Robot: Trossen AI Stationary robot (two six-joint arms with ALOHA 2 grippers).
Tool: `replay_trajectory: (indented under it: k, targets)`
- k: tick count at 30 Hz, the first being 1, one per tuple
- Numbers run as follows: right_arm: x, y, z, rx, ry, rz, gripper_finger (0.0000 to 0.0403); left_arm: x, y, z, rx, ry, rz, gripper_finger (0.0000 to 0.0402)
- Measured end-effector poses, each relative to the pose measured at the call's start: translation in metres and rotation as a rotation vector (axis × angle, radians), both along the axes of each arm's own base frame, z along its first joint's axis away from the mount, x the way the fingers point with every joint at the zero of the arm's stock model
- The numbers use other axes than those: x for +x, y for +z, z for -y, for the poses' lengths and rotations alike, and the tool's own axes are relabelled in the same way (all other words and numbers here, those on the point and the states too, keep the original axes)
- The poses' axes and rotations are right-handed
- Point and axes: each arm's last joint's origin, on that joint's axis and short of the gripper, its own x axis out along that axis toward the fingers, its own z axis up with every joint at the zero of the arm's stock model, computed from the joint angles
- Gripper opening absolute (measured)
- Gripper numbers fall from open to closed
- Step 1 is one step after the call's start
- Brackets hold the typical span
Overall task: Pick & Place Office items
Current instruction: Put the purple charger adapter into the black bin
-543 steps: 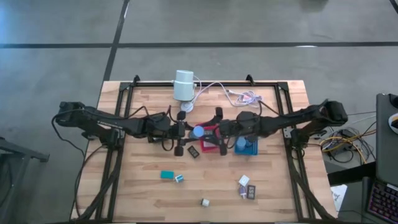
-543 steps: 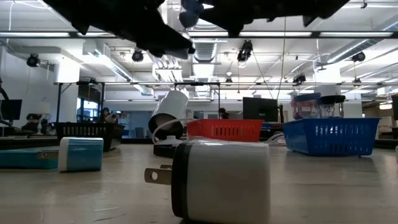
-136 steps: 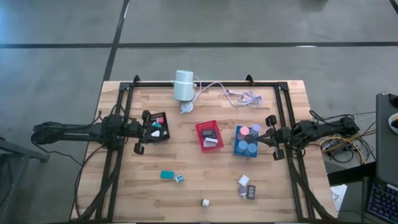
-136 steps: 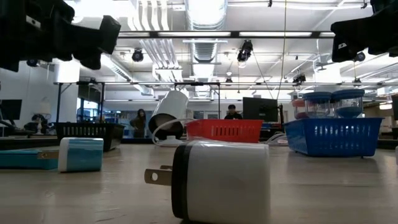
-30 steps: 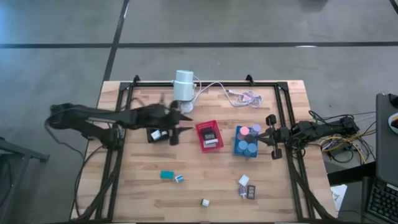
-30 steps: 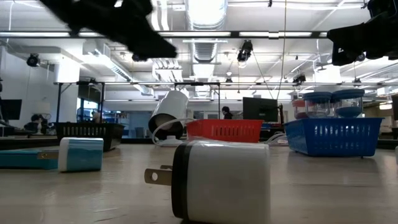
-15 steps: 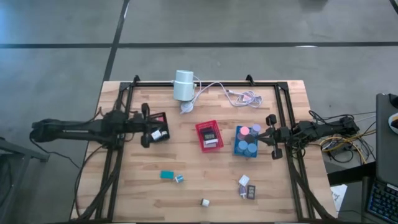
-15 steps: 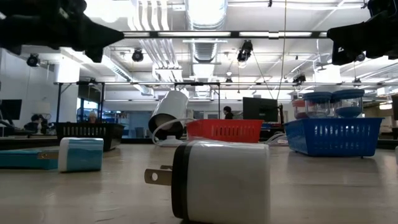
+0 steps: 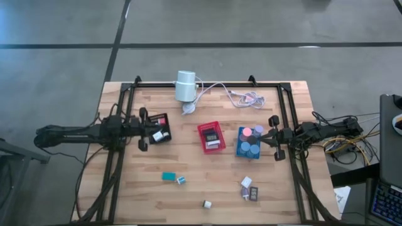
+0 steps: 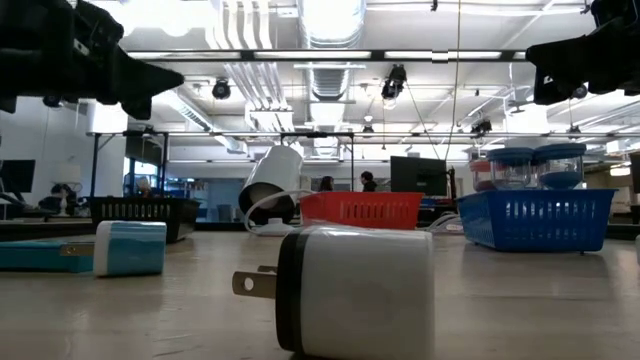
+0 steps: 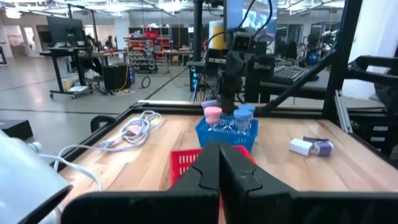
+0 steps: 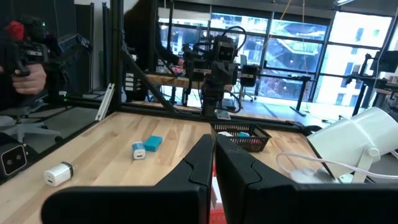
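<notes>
My left gripper [image 9: 151,130] is shut and holds nothing. It points level over the black tray's [image 9: 161,119] left rim; its closed fingertips [image 11: 219,167] show in the left wrist view. My right gripper [image 9: 269,137] is also shut and bare, level, just right of the blue tray [image 9: 241,150]. Loose office items lie flat on the wood: a teal block [image 9: 168,176], a small white-and-teal piece [image 9: 181,180], a white plug [image 9: 206,204] and a white and a dark piece [image 9: 250,189]. Jars with pink, lilac and blue lids [image 9: 251,133] sit in the blue tray.
A red tray [image 9: 202,139] stands between the black and blue trays. A white cylinder [image 9: 185,86] with cables [image 9: 235,94] lies at the far edge. A dark frame [image 9: 286,113] runs around the table. People show in the room behind.
My left arm has drawn back toward the table's left edge, from above the gap between the black and red trays to the black tray's left rim. Its gripper has levelled out. The loose items have not moved.
</notes>
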Motion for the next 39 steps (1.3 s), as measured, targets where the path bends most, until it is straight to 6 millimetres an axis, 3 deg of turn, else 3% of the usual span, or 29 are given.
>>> replay_trajectory:
  k: [14,39]
  targets:
    - [0.0,0.0,0.0,-0.003,0.0,0.0,0.0012,-0.001,-0.023,0.0,0.0,-0.004,-0.053,0.0]
    - [0.0,0.0,0.0,0.005,0.002,-0.001,0.0012,-0.001,-0.022,0.002,-0.013,-0.056,-0.043,0.0]
